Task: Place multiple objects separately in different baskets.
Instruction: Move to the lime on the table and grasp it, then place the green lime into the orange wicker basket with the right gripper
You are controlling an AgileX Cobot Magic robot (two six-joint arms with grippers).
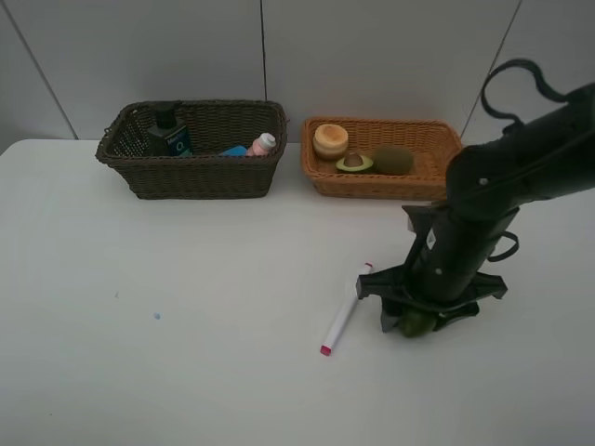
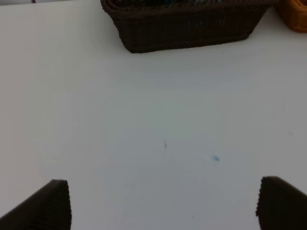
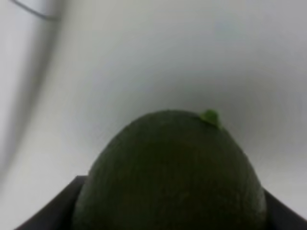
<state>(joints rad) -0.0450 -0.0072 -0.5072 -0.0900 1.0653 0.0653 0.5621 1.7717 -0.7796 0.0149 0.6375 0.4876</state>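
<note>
My right gripper (image 1: 423,321) is low on the table, right of the white-pink marker (image 1: 345,321), and its fingers press both sides of the green lime (image 1: 416,323). Up close, the lime (image 3: 168,177) fills the gap of that gripper (image 3: 168,213). The dark brown basket (image 1: 195,177) holds the green pump bottle (image 1: 169,133), the pink bottle (image 1: 262,144) and the blue eraser (image 1: 234,150). The light tan basket (image 1: 372,183) holds the round bread bun, the avocado half (image 1: 354,163) and the kiwi (image 1: 393,159). My left gripper (image 2: 163,206) stands open over bare table.
Both baskets stand side by side at the back of the white table (image 1: 139,353). The dark basket (image 2: 187,28) lies ahead of the left gripper, and a corner of the tan basket (image 2: 297,14) shows beside it. The right arm (image 1: 502,186) crosses the right side.
</note>
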